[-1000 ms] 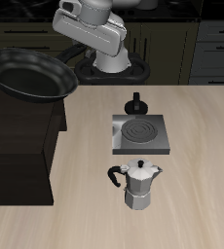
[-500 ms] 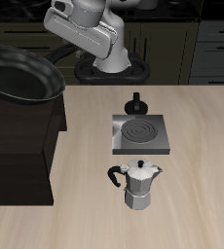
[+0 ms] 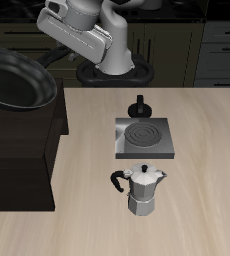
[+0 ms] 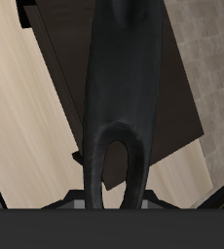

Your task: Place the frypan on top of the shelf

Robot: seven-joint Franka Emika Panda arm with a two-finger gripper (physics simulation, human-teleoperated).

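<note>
table (image 3: 207, 190): pale wood, carrying the shelf at one side and three smaller items toward the middle.

shelf (image 3: 22, 160): dark, box-like unit standing on the table. its top is the target surface. in the exterior view the pan covers part of that top, and the shelf's front face below is unobstructed.

arm (image 3: 87, 35): reaches in from the back, angled toward the shelf.

frypan (image 3: 17, 80): glossy black, carried above the shelf top and partly cut off by the picture's edge. it appears slightly tilted. whether its base touches the shelf cannot be told; it looks held just above it.

handle (image 4: 124, 88): in the wrist view it runs straight out from the gripper, ending in a loop close to the camera.

gripper (image 3: 59, 45): fingers are not clearly shown in either view. judged clamped on the handle, since the pan hangs in the air off the end of the arm.

stove (image 3: 142, 138): grey square plate, well apart from the shelf, untouched.

moka pot (image 3: 142, 190): upright, nearer the table's front edge than the stove.

small black piece (image 3: 139, 106): stands just behind the stove; identity unclear.

progress, as judged: pick-up and lift are done, and the pan is over the shelf. remaining: lower it until it sits flat on the top, confirm it rests fully on the surface, then release and retreat. late stage, not complete.
</note>
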